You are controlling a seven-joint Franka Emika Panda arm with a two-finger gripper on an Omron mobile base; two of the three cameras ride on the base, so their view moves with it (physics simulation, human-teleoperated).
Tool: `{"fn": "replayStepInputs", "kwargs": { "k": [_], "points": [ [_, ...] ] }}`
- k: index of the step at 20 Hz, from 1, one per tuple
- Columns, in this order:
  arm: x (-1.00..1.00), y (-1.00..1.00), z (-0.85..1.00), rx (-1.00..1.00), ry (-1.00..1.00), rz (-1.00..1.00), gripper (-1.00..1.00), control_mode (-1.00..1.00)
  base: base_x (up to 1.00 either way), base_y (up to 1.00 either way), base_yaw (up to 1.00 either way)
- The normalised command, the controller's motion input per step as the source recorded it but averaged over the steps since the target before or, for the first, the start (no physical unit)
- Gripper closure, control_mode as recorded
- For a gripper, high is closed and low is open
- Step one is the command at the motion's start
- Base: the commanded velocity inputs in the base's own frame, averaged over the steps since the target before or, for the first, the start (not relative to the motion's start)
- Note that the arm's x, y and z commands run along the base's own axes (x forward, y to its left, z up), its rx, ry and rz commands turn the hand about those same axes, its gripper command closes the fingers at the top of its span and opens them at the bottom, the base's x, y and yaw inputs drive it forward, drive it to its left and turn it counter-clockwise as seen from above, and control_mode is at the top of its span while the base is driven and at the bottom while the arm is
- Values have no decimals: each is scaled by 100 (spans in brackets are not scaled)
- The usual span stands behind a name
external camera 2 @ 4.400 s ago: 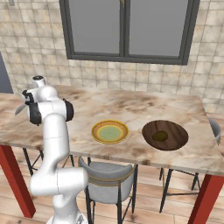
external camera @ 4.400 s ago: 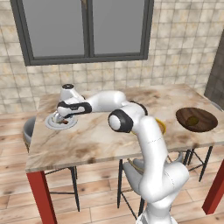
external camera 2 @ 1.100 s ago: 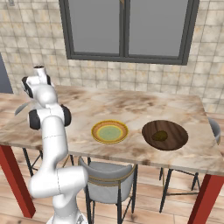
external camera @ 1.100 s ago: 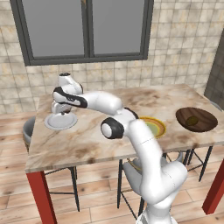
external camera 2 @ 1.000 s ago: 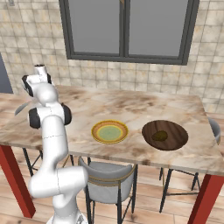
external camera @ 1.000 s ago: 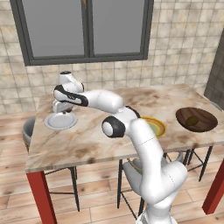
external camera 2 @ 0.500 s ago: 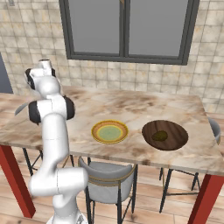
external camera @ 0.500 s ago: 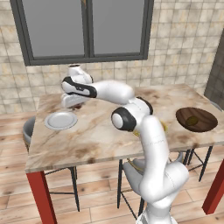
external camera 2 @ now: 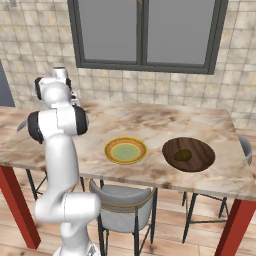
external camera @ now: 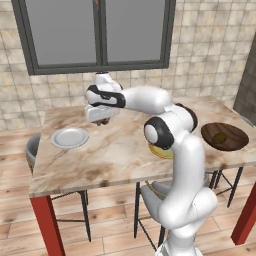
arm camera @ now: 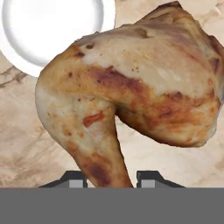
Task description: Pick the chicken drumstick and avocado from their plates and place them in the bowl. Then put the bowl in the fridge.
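The gripper (arm camera: pixel 111 177) hangs above the marble table (external camera: pixel 120 150), jaws closed on the drumstick (arm camera: pixel 131 96). Beside it lies the white plate (arm camera: pixel 52 30). The right base view shows the avocado (external camera 2: pixel 183 155) on its plate (external camera 2: pixel 188 154).

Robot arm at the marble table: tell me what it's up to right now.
The white robot arm's gripper is closed on the golden-brown roasted chicken drumstick, carried in the air above the marble table, just beside the small white-grey plate, which now lies bare. The dark olive-green avocado still sits on the wide dark brown plate at the far end of the table. The yellow-rimmed bowl between them has nothing in it.
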Motion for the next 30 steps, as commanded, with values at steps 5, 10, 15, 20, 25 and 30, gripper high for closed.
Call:
{"fn": "replayStepInputs", "kwargs": {
  "k": [5, 10, 15, 20, 25, 30],
  "points": [
    [-47, -62, 12, 1, -1, -15, 100, -100, 0, 0, 0],
    [-42, -62, 7, 0, -1, -18, 100, -100, 0, 0, 0],
    [-31, -70, 6, 0, 0, -20, 100, -100, 0, 0, 0],
    [-29, -73, 10, 0, 0, -17, 100, -100, 0, 0, 0],
    [-29, -79, 8, 0, 0, -16, 100, -100, 0, 0, 0],
    [-22, -78, 8, 0, 0, -11, 100, -100, 0, 0, 0]
  ]
}}
